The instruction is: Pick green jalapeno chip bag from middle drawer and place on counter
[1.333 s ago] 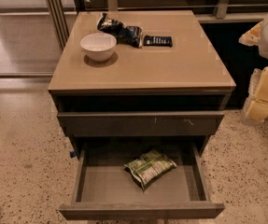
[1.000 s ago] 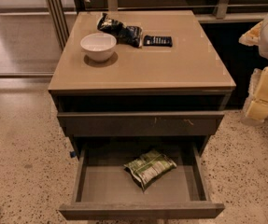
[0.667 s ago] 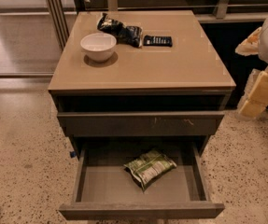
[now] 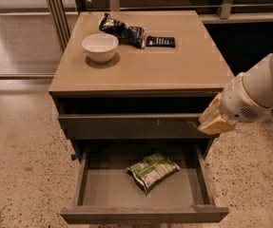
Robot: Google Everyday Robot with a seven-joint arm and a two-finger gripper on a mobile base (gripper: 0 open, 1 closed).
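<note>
The green jalapeno chip bag (image 4: pixel 152 171) lies flat in the open middle drawer (image 4: pixel 143 214), right of its middle and slightly tilted. The counter (image 4: pixel 174 68) is the tan top of the cabinet above it. My gripper (image 4: pixel 216 119) is the tan end of the white arm that reaches in from the right. It hangs at the cabinet's right front corner, level with the shut drawer front, above and to the right of the bag and apart from it. It holds nothing that I can see.
On the counter stand a white bowl (image 4: pixel 100 46), a dark blue-black snack bag (image 4: pixel 122 32) and a flat black bar (image 4: pixel 160 41), all toward the back. A shut drawer front (image 4: pixel 126 126) with small scuffs sits above the open drawer. Speckled floor surrounds the cabinet.
My arm has swung in from the right edge toward the cabinet's right front corner and lower. The bag, the drawer and the counter items have not moved.
</note>
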